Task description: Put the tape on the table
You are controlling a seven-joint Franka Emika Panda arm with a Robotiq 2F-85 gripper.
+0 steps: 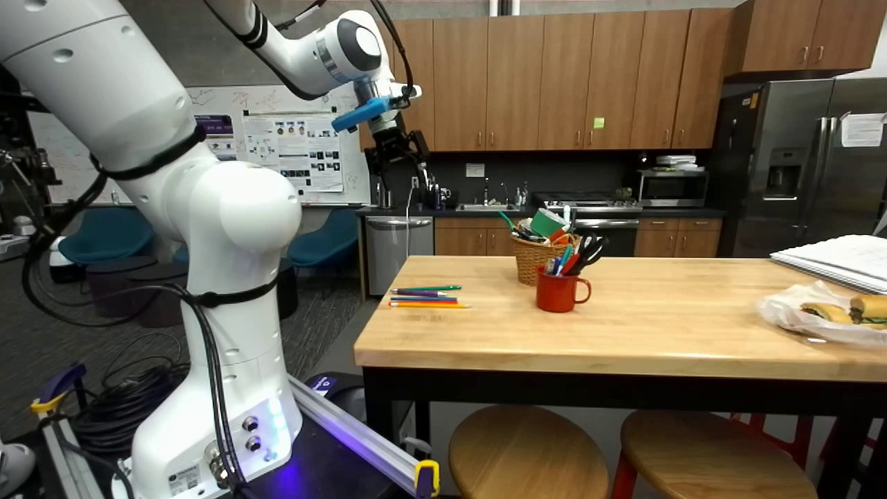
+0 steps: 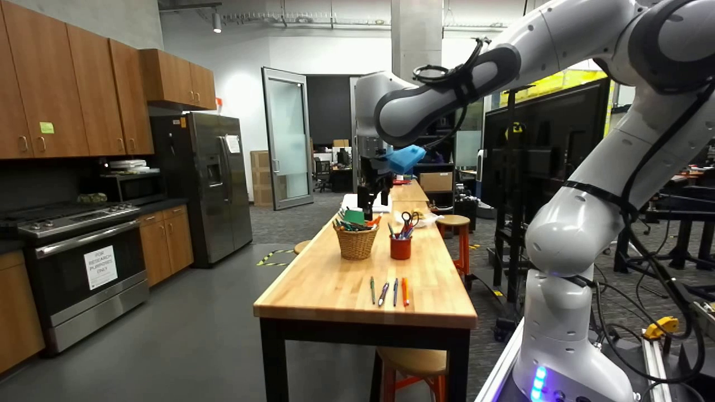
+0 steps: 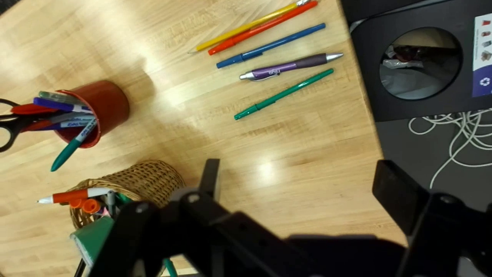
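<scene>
High left in an exterior view: jaws spread, holding nothing, presumably to allow grasping | right: green tape roll (image 1: pixel 546 223) tilted in round tan wicker basket (image 1: pixel 530 262), likely propped by crammed pens (image 3: pixel 63 197), not yet on pale wooden bench (image 1: pixel 665 305)

My wrist view is bright and warm. Light, apparently from overhead, leaves a white glare on the table (image 3: pixel 292 154) between the fingers (image 3: pixel 398 196), with a paler sheen beyond their tips, where the mug (image 3: pixel 109 104) throws a soft shadow. The pens (image 3: pixel 286 68) past them look crisp, while the fingers themselves are nearly black and out of focus. In both exterior views I find them dark, with little detail. Well below them, blue light glows on the base (image 2: pixel 570 363); aside from them, the oven (image 2: pixel 64 279) leans outward near the picture's edge.
</scene>
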